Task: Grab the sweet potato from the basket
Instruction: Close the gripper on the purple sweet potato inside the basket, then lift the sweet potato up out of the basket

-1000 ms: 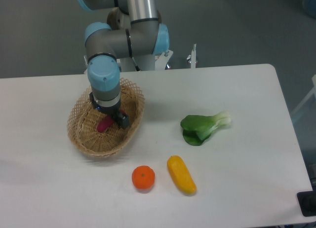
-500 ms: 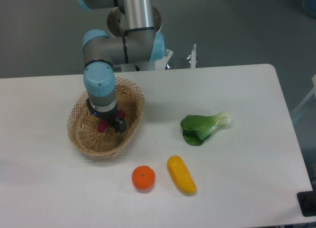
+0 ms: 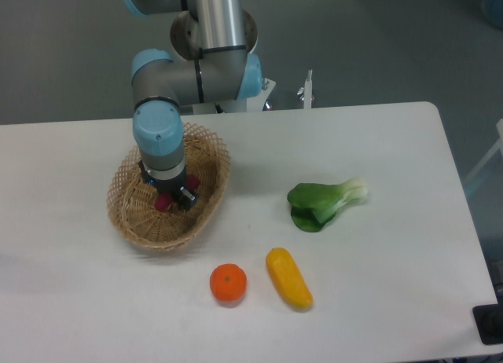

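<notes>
The end effector (image 3: 174,196) reaches straight down into the basket (image 3: 134,228), an oval tan wicker one that sits toward the left side of the white worktop (image 3: 377,143). Its dark fingers straddle the sweet potato (image 3: 164,203), of which only small magenta patches show on either side of the fingers, low against the basket floor near the middle. The fingers sit close against the sweet potato, but the arm's wrist hides the contact, so I cannot tell whether they are clenched on it or merely around it. Out on the worktop, well apart from the basket, lies a green bok choy (image 3: 322,203) with its pale stem pointing to the right. Nearer the front edge rest an orange (image 3: 228,284) and, just beside it on the right, a yellow oblong vegetable (image 3: 288,279) lying at a slant.
</notes>
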